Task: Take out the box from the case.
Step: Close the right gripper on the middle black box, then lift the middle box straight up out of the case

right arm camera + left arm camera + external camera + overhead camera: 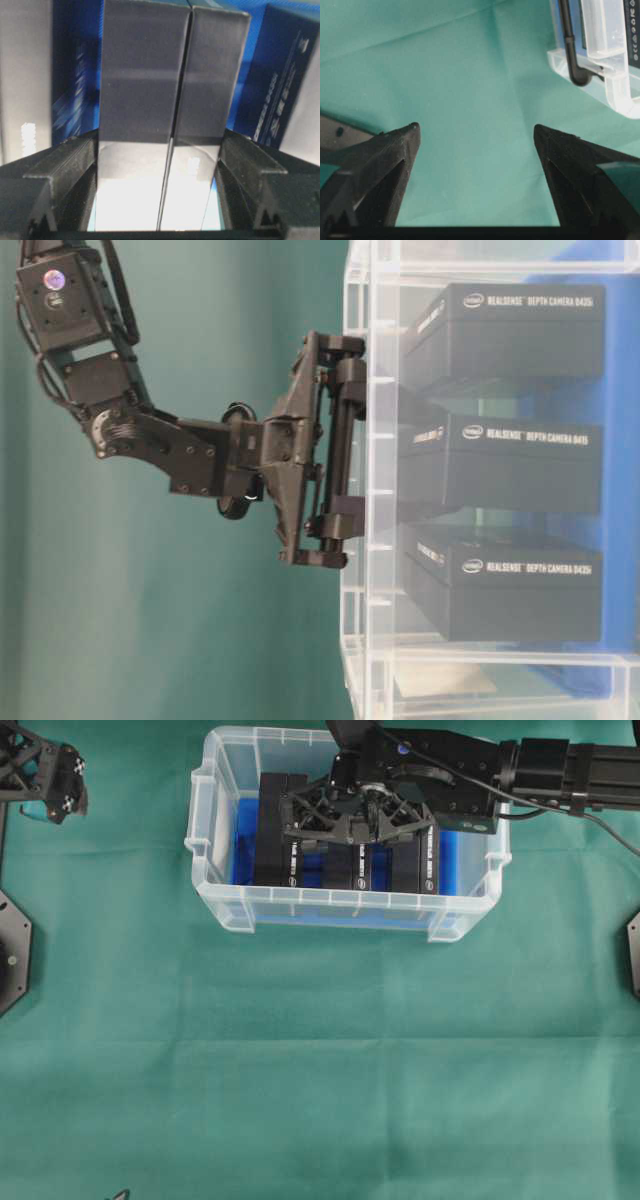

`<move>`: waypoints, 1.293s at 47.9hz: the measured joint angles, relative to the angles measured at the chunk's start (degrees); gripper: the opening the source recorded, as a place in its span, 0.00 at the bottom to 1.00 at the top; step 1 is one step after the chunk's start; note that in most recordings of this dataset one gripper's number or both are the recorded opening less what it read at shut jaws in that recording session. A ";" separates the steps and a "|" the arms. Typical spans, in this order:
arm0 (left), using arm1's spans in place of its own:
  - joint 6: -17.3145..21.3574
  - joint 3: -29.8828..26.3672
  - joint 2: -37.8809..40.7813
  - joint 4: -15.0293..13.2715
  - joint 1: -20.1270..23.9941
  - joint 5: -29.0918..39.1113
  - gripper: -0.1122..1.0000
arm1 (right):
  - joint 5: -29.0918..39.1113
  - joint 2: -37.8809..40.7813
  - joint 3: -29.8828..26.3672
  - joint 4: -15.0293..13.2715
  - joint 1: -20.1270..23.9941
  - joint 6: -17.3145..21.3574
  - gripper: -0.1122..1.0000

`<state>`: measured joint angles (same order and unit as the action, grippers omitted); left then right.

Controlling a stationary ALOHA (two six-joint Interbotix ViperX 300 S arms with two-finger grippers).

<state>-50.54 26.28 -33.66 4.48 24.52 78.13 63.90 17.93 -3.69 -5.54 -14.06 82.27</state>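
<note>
Three boxes stand side by side in the case (210,870), and your right gripper (157,165) has its jaws pinching the middle box (170,75) for lifting, while the left gripper (476,140) idles spread.

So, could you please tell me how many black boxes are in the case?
3, standing side by side in the case: left box, middle box under the right tool, right box. None seems hidden.

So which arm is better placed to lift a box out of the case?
The right. Its fingers already stand on both sides of the middle box inside the case. The left gripper hangs open over the cloth, away from the case.
</note>
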 measured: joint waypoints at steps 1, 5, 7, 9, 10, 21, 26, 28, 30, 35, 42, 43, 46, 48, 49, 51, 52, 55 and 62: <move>-0.09 0.00 0.00 -0.09 -0.09 0.00 0.94 | 0.44 0.00 -0.26 0.00 0.00 0.00 0.71; -0.09 0.00 0.00 0.00 0.00 0.00 0.94 | 2.29 0.00 -1.85 -0.18 0.09 0.09 0.71; -0.09 0.00 0.00 0.00 0.00 0.00 0.94 | 3.16 0.00 -2.55 -0.18 0.09 0.09 0.71; -0.09 0.00 0.00 0.00 0.00 0.00 0.94 | 4.22 0.00 -3.25 -0.18 0.09 0.09 0.71; -0.09 0.00 0.00 -0.09 0.00 0.00 0.94 | 4.66 0.00 -3.60 -0.26 0.09 0.09 0.71; -0.09 0.00 -0.09 -0.09 0.00 0.00 0.94 | 8.53 -0.26 -6.94 -0.62 0.26 0.18 0.71; 0.00 0.00 -0.18 0.00 0.00 0.00 0.94 | 10.46 -0.62 -8.35 -1.05 0.44 0.18 0.71; -0.09 0.00 -0.18 -0.09 0.00 0.00 0.94 | 11.43 -0.79 -9.14 -1.32 0.53 0.26 0.71; 0.00 0.00 -0.26 0.00 0.00 0.00 0.94 | 12.39 -1.05 -9.76 -1.58 0.62 0.18 0.71; -0.09 0.09 -0.26 0.00 0.00 0.00 0.94 | 15.21 -1.85 -12.04 -2.46 0.79 0.18 0.71; -0.09 0.09 -0.26 -0.09 0.00 0.00 0.94 | 18.63 -2.55 -15.64 -3.34 1.05 0.18 0.71; -0.09 0.09 -0.26 -0.09 0.00 0.00 0.94 | 19.07 -2.55 -16.26 -3.43 1.05 0.18 0.71; -0.09 0.18 -0.26 0.00 0.00 0.00 0.94 | 20.39 -2.55 -17.93 -3.69 1.14 0.18 0.71; -0.09 0.09 -0.26 -0.09 0.00 0.00 0.94 | 21.27 -2.55 -18.98 -3.87 1.23 0.18 0.71; -0.09 0.18 -0.26 -0.09 0.00 0.00 0.94 | 21.62 -2.64 -19.51 -3.96 1.23 0.18 0.71; 0.00 0.18 -0.26 0.00 0.00 0.00 0.94 | 22.59 -2.55 -20.57 -4.04 1.32 0.18 0.71; -0.09 0.09 -0.26 -0.09 0.00 0.00 0.94 | 22.94 -2.55 -20.92 -4.22 1.32 0.18 0.71; -0.09 0.18 -0.26 0.00 0.00 0.00 0.94 | 24.35 -2.55 -22.68 -4.48 1.41 0.09 0.71; -0.09 0.18 -0.26 0.00 0.00 0.00 0.94 | 27.33 -2.55 -26.28 -5.45 1.58 0.00 0.71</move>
<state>-50.63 26.46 -33.93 4.48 24.52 78.13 91.23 15.38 -29.97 -10.99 -12.48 82.27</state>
